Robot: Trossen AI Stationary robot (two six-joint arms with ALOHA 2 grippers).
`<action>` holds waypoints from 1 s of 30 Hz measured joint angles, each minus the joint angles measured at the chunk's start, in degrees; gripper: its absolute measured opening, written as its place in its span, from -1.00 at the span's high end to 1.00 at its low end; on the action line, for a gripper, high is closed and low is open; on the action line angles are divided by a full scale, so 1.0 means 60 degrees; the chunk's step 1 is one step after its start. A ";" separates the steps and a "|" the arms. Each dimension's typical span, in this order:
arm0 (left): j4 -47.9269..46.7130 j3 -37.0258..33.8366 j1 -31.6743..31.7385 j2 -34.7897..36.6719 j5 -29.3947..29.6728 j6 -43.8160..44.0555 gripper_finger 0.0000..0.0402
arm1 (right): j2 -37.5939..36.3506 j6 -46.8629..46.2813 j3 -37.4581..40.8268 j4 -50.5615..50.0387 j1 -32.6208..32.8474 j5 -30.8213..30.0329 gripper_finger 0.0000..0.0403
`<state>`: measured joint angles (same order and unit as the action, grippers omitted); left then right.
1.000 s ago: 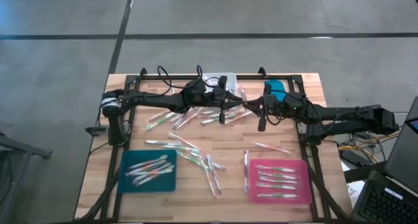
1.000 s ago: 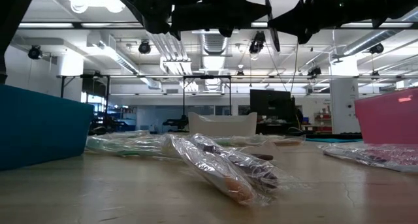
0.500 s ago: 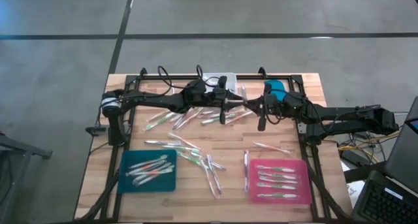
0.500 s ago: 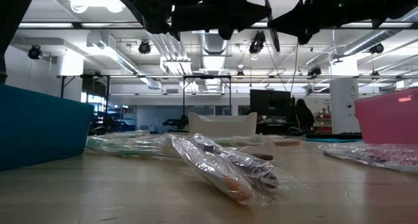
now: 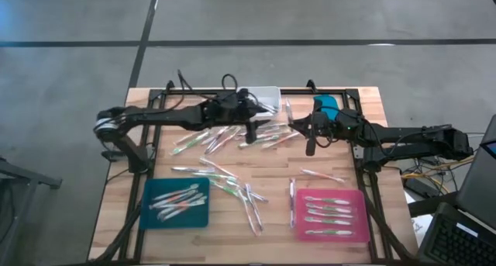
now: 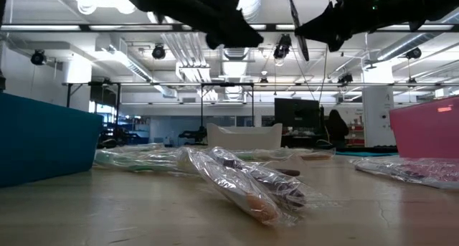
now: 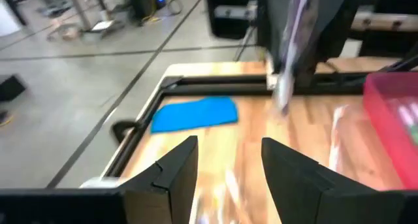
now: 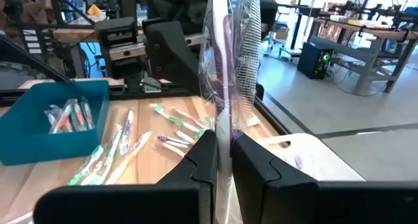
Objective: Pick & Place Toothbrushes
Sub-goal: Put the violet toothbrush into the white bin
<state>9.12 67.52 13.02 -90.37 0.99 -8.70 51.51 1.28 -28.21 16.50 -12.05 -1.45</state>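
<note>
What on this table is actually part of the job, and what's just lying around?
Job:
- clear-wrapped toothbrushes loose on the wood
- one wrapped purple-accented toothbrush in the right gripper
- teal tray
- pink tray
- small white bin

Lying about:
- blue cloth

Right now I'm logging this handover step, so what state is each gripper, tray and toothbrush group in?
left gripper: open, empty, raised above the table
right gripper: shut on wrapped toothbrush, held upright
teal tray: holds several toothbrushes
pink tray: holds a row of toothbrushes
loose toothbrushes: scattered flat on the table
</note>
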 joint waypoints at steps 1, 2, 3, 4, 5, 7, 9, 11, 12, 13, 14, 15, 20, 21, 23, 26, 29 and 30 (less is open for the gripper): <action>0.0039 -0.0297 0.0000 0.0235 0.0192 0.0056 0.15 | 0.0000 -0.0020 0.0000 -0.0014 0.0000 0.0000 0.88; 0.0068 -0.0655 0.0000 0.0501 0.0336 0.0147 0.17 | 0.0000 -0.0063 0.0000 -0.0016 0.0001 0.0000 0.88; 0.0165 -0.1052 0.0000 0.0753 0.0485 0.0266 0.18 | 0.0004 -0.0128 0.0000 -0.0012 0.0007 0.0000 0.89; 0.0393 -0.1460 0.0001 0.1008 0.0554 0.0427 0.19 | 0.0011 -0.0193 0.0000 -0.0009 0.0007 0.0004 0.89; 0.0663 -0.1928 0.0008 0.1294 0.0604 0.0571 0.21 | 0.0018 -0.0252 0.0004 -0.0020 0.0007 0.0004 0.89; 0.1453 -0.2895 0.0018 0.1840 0.0614 0.0928 0.23 | 0.0018 -0.0266 0.0007 -0.0094 0.0007 0.0043 0.89; 0.2457 -0.3810 0.0011 0.2359 0.0609 0.1247 0.25 | 0.0018 -0.0295 0.0007 -0.0213 0.0022 0.0080 0.89; 0.3415 -0.4647 0.0007 0.2845 0.0609 0.1498 0.25 | 0.0102 -0.0409 0.0010 -0.0203 0.0029 0.0103 0.89; 0.3864 -0.5022 0.0004 0.3085 0.0609 0.1601 0.25 | 0.0197 -0.0469 -0.0012 -0.0167 0.0032 0.0124 0.89; 0.4240 -0.5404 0.0004 0.3294 0.0609 0.1683 0.25 | 0.0313 -0.0507 -0.0062 -0.0173 0.0029 0.0193 0.89; 0.4598 -0.5720 0.0004 0.3475 0.0609 0.1755 0.25 | 0.0524 -0.0510 -0.0134 -0.0129 0.0029 0.0249 0.89; 0.4989 -0.6027 0.0004 0.3654 0.0609 0.1836 0.25 | 0.0759 -0.0508 -0.0240 -0.0011 0.0032 0.0254 0.89; 0.6243 -0.7203 0.0004 0.4344 0.0606 0.2450 0.25 | 0.2244 -0.0303 -0.0961 0.0199 -0.0093 0.0254 0.89; 0.6316 -0.7329 0.0004 0.4450 0.0606 0.2639 0.25 | 0.2530 -0.0202 -0.1178 0.0188 -0.0167 0.0250 0.89; 0.6317 -0.7544 0.0004 0.4618 0.0605 0.2963 0.25 | 0.3074 -0.0132 -0.1639 -0.0056 -0.0342 0.0251 0.89; 0.6332 -0.7759 0.0000 0.4760 0.0605 0.3252 0.25 | 0.3878 -0.0114 -0.2580 -0.0900 -0.0671 0.0249 0.89; 0.6299 -0.7889 0.0003 0.4768 0.0602 0.3266 0.25 | 0.4607 0.0128 -0.3656 -0.2113 -0.0996 0.0248 0.89; 0.6304 -0.7892 0.0004 0.4750 0.0602 0.3269 0.25 | 0.4844 0.0237 -0.4032 -0.2585 -0.1083 0.0244 0.89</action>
<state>46.95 20.16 13.04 -61.87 4.60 10.92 80.57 2.70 -52.40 0.99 -18.55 0.01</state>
